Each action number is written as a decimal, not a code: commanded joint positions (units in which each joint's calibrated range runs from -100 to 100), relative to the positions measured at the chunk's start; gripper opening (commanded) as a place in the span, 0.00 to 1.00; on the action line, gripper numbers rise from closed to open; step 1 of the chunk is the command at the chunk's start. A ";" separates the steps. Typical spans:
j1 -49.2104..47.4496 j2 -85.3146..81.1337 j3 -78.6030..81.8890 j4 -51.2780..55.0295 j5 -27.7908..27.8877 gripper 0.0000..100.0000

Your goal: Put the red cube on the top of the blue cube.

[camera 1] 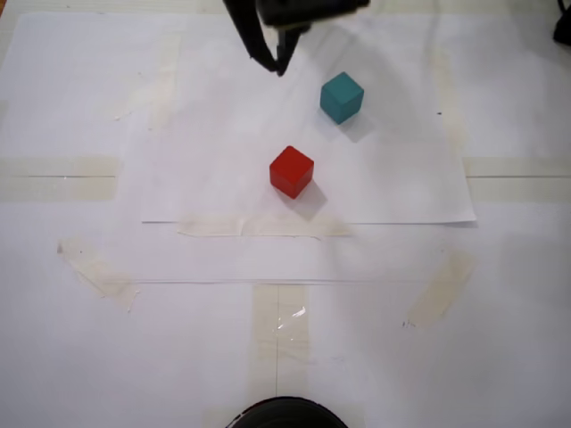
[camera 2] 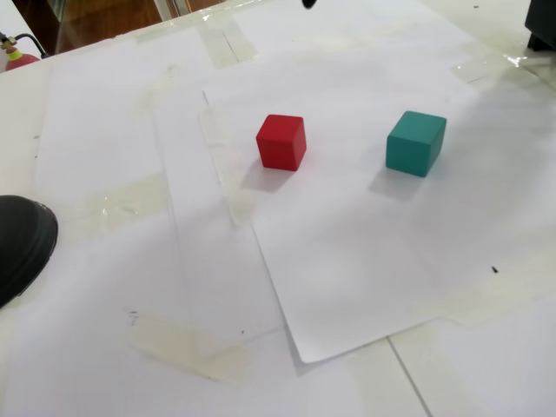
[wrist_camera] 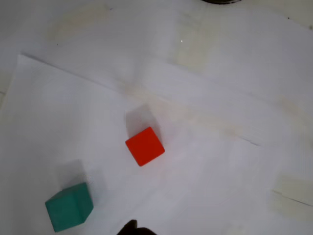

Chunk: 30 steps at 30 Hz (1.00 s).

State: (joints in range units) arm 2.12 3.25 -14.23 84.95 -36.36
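The red cube [camera 1: 292, 171] [wrist_camera: 145, 146] [camera 2: 281, 142] sits on the white paper sheet near the middle of all three views. The blue cube [camera 1: 342, 97] [wrist_camera: 69, 206] [camera 2: 416, 142], teal in colour, rests on the same sheet a short way from it, and the two do not touch. My gripper [camera 1: 277, 68] hangs above the sheet at the top of a fixed view, left of the blue cube and beyond the red one. Its dark fingertips meet at a point and hold nothing. Only a dark sliver of a fingertip [wrist_camera: 133, 228] shows at the wrist view's bottom edge.
The white paper sheet [camera 1: 223, 178] is taped onto a white table, with tape strips [camera 1: 98, 272] around it. A dark rounded object [camera 1: 284, 414] [camera 2: 22, 243] lies at the table's edge. A black item [camera 1: 562, 27] sits at the top right corner.
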 commanded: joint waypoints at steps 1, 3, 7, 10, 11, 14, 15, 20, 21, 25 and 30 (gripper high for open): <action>-1.44 1.90 -4.79 -4.11 -0.73 0.00; -1.74 3.61 -4.79 -5.25 -0.73 0.00; -2.12 5.16 -4.97 -6.23 -1.03 0.00; -2.57 6.19 -4.97 -7.62 -1.03 0.00; -2.57 6.36 -4.97 -7.78 -1.03 0.00; -2.65 6.87 -5.15 -8.03 -0.98 0.00; -2.65 7.13 -5.42 -8.19 -0.83 0.00; -2.65 8.76 -7.06 -8.19 0.59 0.00; -2.65 9.02 -7.06 -8.27 1.27 0.00; -2.80 9.54 -7.15 -8.92 6.01 0.00; -3.18 9.71 -7.15 -8.11 11.67 0.00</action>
State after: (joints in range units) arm -0.37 13.84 -16.40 76.98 -29.43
